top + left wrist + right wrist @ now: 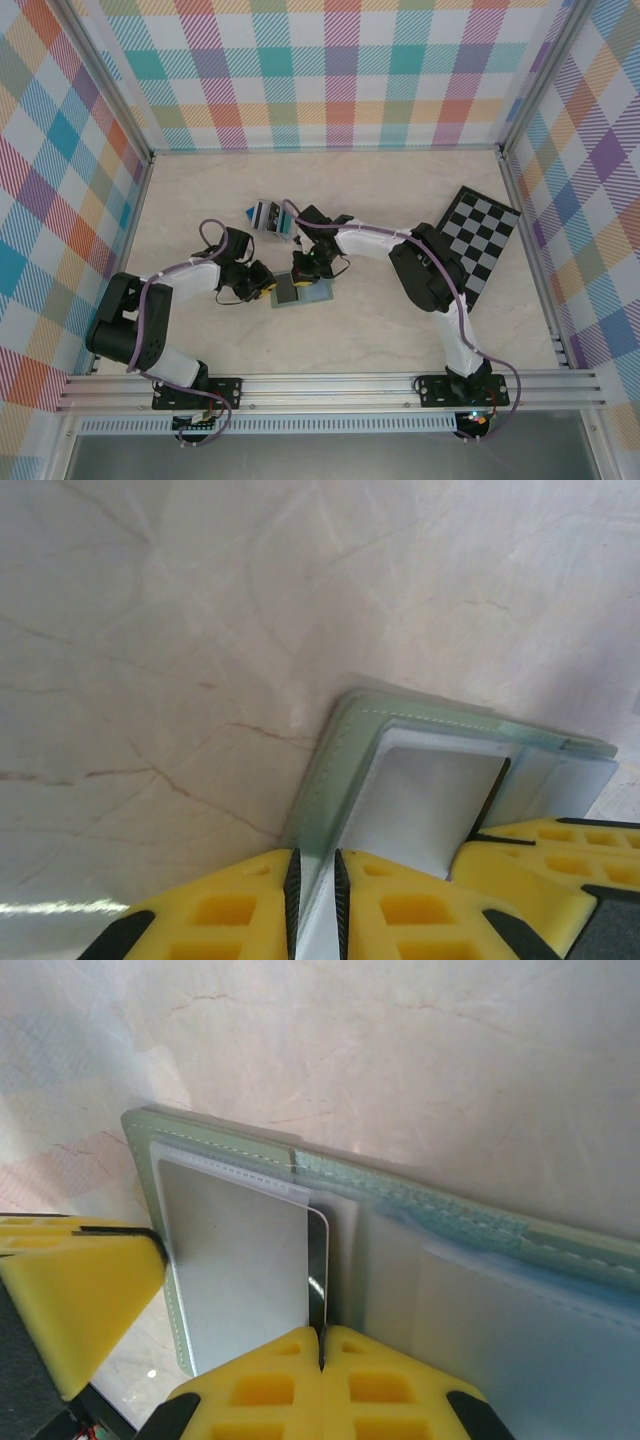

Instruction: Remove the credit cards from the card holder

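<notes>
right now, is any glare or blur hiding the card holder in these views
top external: even light, card holder small and soft; left wrist: glare streak on the table at lower left, yellow fingers slightly soft up close; right wrist: holder sharp, mild sheen on its clear pocket

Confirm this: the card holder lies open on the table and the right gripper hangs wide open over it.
Wrong in one part. The right gripper is shut, pinched on the edge of a card at the fold, as the right wrist view shows. The card holder does lie open on the table.
</notes>
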Controlling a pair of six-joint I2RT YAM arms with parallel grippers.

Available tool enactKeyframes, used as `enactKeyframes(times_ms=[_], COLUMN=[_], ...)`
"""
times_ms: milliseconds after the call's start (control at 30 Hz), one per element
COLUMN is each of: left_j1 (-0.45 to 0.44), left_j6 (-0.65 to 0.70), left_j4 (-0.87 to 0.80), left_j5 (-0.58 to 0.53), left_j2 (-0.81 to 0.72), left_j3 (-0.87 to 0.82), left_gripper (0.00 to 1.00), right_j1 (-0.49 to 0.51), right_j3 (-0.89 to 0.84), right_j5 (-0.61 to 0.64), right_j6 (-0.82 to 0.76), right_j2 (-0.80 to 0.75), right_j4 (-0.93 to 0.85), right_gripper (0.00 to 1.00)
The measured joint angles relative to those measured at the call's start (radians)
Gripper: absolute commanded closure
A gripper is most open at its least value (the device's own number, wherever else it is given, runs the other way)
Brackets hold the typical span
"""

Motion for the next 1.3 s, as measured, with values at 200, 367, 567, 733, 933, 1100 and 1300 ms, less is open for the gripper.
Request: enactKeyframes(times_ms=[200, 367, 567, 733, 933, 1100, 1300], left_j1=[0.008, 0.009, 0.009, 0.009, 0.009, 0.009, 0.007], left_j6=[0.0, 0.0, 0.0, 0.0, 0.0, 0.0, 0.01], left_j4=[-0.019, 0.026, 0.079, 0.085, 0.085, 0.083, 0.076], left_j5=[0.002, 0.029, 0.063, 0.081, 0.098, 0.102, 0.101], left_j2=[-0.022, -0.074, -0.1, -0.04, 0.031, 0.068, 0.088], left_j3=[0.0, 0.0, 0.0, 0.0, 0.0, 0.014, 0.034], left_gripper=[0.81, 0.8, 0.81, 0.83, 0.85, 0.87, 0.95], right_j1=[-0.002, -0.004, -0.006, -0.006, -0.006, -0.006, -0.009], right_j3=[-0.016, -0.016, -0.017, -0.017, -0.017, -0.016, -0.016], right_j5=[0.042, 0.043, 0.027, 0.024, 0.02, 0.017, 0.024], right_j6=[0.0, 0.0, 0.0, 0.0, 0.0, 0.0, -0.004], right_j2=[-0.022, -0.024, -0.024, -0.024, -0.024, -0.024, -0.024], right_j4=[-0.016, -0.017, -0.016, -0.016, -0.015, -0.016, -0.024], right_gripper=[0.96, 0.96, 0.96, 0.95, 0.95, 0.95, 0.96])
